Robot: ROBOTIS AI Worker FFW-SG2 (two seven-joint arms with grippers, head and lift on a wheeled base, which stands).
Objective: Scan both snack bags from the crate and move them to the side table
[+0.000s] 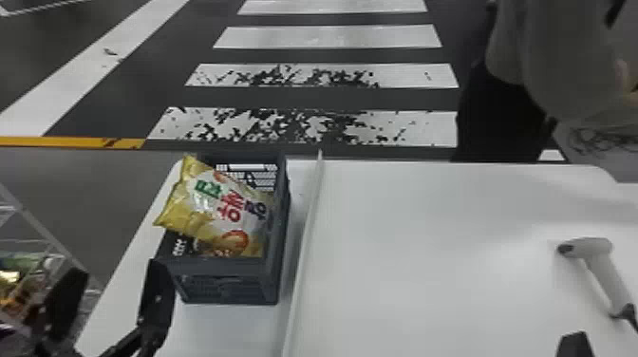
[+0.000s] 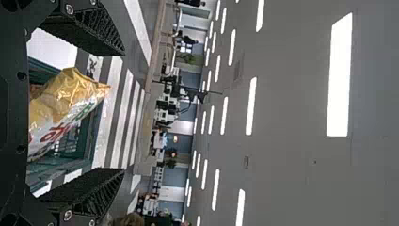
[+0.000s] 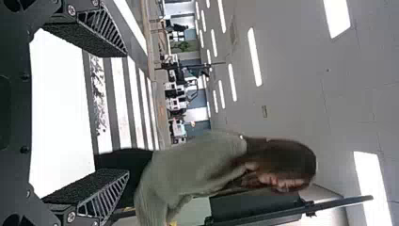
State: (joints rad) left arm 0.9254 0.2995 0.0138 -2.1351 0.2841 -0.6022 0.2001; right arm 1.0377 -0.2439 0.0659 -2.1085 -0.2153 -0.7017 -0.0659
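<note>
In the head view the dark crate stands on the left part of the white table. A yellow and white snack bag leans in it, one end over the left rim; whether another bag lies beneath I cannot tell. My left gripper is open at the lower left, short of the crate. The left wrist view has the bag beyond my left gripper, its fingers wide apart. At the lower right is part of my right gripper; in the right wrist view my right gripper is open, holding nothing.
A white scanner lies on the table's right side. A raised white strip runs beside the crate. Beyond the left edge is a wire rack with packaged goods.
</note>
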